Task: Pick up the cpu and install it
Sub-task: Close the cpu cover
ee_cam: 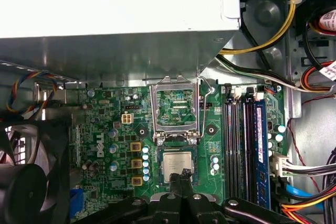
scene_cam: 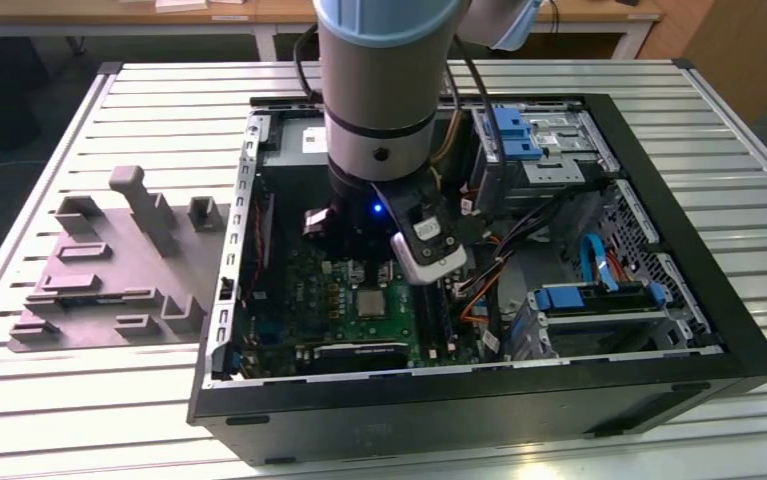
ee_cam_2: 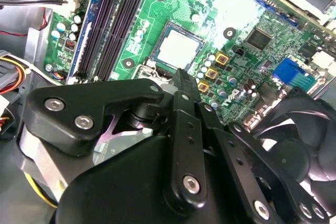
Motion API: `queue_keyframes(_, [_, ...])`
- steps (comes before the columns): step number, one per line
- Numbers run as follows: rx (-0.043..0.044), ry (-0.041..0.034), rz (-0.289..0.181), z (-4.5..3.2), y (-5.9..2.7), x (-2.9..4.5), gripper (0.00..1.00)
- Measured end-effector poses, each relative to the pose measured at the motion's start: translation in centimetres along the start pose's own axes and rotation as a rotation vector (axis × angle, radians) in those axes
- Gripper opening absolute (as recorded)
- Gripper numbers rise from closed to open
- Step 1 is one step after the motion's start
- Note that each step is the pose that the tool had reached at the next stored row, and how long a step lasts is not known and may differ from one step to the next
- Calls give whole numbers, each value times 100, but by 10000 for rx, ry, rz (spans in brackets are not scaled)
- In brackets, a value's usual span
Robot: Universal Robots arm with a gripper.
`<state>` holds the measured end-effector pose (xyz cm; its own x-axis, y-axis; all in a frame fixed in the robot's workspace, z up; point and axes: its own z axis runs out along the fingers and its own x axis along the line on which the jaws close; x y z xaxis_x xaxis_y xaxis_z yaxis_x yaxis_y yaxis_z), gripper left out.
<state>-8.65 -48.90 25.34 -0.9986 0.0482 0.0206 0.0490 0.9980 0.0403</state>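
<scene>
The cpu (ee_cam: 176,164) is lying flat in the socket (ee_cam: 177,163) on the green motherboard (ee_cam: 105,129), its silvery top facing up, and the hinged metal load frame (ee_cam: 177,109) is standing open just behind it. In the second wrist view the cpu (ee_cam_2: 177,49) is showing as a pale square just beyond the tip of the gripper (ee_cam_2: 184,80). The gripper (ee_cam: 182,174) is hovering right at the chip's near edge, its fingers drawn together to a narrow point and clamped on nothing that I can make out — whether the tip is touching the metal top, I cannot tell.

In the exterior view the arm (scene_cam: 383,110) is reaching down into the open computer case (scene_cam: 490,400), which is lying on the slatted surface (scene_cam: 156,100) beside a grey plastic fixture (scene_cam: 103,280).

The risk, as I judge it, is sideways drag: a tip resting on the chip could be nudging it askew in its seat, bending contacts below. The memory slots (ee_cam: 244,145) and loose cables (ee_cam: 310,171) are sitting near — a careless swing could snag them.
</scene>
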Motion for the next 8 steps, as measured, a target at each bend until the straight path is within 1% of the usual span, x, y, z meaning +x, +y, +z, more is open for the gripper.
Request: queue_keyframes(8, [0,0,0,-9,0,0,11])
